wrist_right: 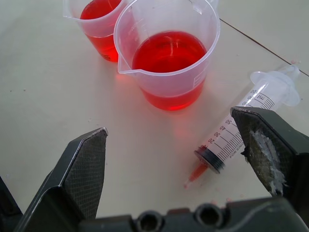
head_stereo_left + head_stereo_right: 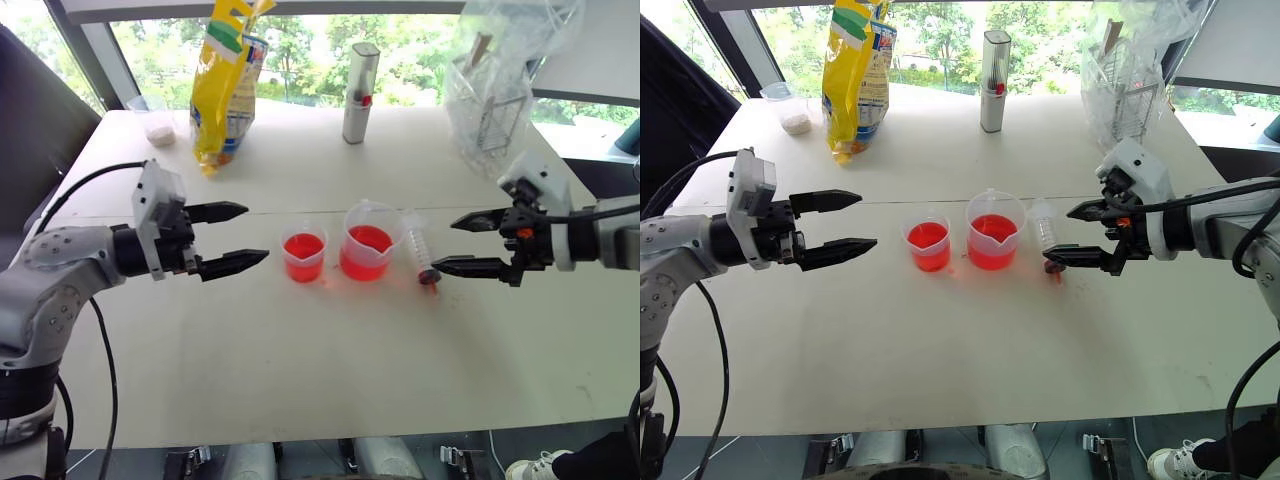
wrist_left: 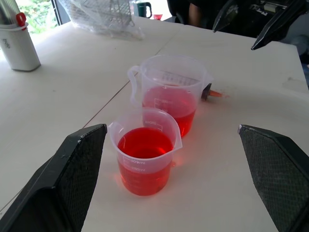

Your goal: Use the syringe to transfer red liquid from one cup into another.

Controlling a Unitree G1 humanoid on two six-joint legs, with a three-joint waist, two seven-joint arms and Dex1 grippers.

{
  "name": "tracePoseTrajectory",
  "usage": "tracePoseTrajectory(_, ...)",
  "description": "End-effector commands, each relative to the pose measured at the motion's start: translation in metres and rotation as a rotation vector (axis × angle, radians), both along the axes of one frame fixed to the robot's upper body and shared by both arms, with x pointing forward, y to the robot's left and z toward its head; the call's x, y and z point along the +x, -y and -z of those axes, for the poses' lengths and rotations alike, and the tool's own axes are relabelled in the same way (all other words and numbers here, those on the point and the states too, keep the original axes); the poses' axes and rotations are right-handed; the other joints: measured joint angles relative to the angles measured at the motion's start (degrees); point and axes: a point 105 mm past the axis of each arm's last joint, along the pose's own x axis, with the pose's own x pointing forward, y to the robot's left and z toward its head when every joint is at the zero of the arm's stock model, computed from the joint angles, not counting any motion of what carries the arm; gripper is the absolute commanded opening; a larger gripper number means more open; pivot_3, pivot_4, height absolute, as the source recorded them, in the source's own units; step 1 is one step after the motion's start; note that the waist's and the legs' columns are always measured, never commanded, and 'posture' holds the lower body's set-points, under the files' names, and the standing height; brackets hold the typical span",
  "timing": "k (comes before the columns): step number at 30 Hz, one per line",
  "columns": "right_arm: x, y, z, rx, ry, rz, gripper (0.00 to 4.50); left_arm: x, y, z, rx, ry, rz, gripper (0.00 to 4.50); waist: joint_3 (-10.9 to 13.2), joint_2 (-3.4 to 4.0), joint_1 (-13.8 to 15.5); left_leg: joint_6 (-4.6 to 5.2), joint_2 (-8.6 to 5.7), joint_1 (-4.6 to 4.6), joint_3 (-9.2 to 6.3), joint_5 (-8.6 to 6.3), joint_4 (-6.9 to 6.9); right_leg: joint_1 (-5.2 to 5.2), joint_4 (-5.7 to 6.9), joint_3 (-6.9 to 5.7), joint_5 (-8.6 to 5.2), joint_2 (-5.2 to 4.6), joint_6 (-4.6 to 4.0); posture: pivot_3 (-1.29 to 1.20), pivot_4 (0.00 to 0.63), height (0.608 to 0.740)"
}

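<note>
In the middle of the white table stand two clear cups with red liquid [image 1: 169, 50]: the larger spouted cup [image 2: 371, 241] and, to its left, the smaller cup [image 2: 304, 254]. The syringe [image 2: 422, 255] lies flat on the table just right of the larger cup, its red tip [image 1: 195, 173] pointing toward me. My right gripper [image 2: 464, 243] hovers open right beside the syringe, nothing between its fingers. My left gripper [image 2: 242, 238] hovers open to the left of the smaller cup, also empty.
At the back of the table [image 2: 300, 370] stand a yellow bag [image 2: 225, 85], a white bottle with a red mark [image 2: 359, 93], a small cup of white powder [image 2: 158, 125] and a wire basket in a plastic bag [image 2: 490, 100].
</note>
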Motion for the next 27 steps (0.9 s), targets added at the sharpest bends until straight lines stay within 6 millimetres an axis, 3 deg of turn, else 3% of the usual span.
tracePoseTrajectory(1,0.000,-0.001,-0.007,-0.009,0.030,-0.010,4.48,0.000,0.001,-0.010,0.012,0.054,0.005,4.50,0.0,0.00,0.0,0.00,0.00,0.00,0.00,0.00,0.00,0.00,0.00,0.00,0.00,0.00,0.00,0.00,0.150,0.740)
tracePoseTrajectory(6,0.001,0.000,-0.005,-0.019,0.017,0.004,4.48,-0.001,0.002,-0.018,-0.028,0.060,0.012,4.50,0.0,0.00,0.0,0.00,0.00,0.00,0.00,0.00,0.02,0.01,0.00,0.00,0.00,0.00,0.00,0.00,0.150,0.740)
tracePoseTrajectory(20,0.016,0.005,0.000,-0.042,0.003,0.071,4.48,-0.001,0.003,-0.014,-0.009,0.061,0.012,4.50,0.0,0.00,0.0,0.00,0.00,0.00,0.00,0.00,0.02,0.01,0.01,-0.01,0.00,0.01,0.00,0.00,0.150,0.740)
tracePoseTrajectory(27,0.053,0.011,0.009,-0.035,-0.066,0.273,4.48,0.001,0.005,-0.014,-0.012,0.062,0.013,4.50,0.0,0.01,-0.1,0.00,-0.01,0.04,0.04,0.00,0.06,0.00,0.05,0.02,0.01,0.03,-0.02,0.00,0.150,0.740)
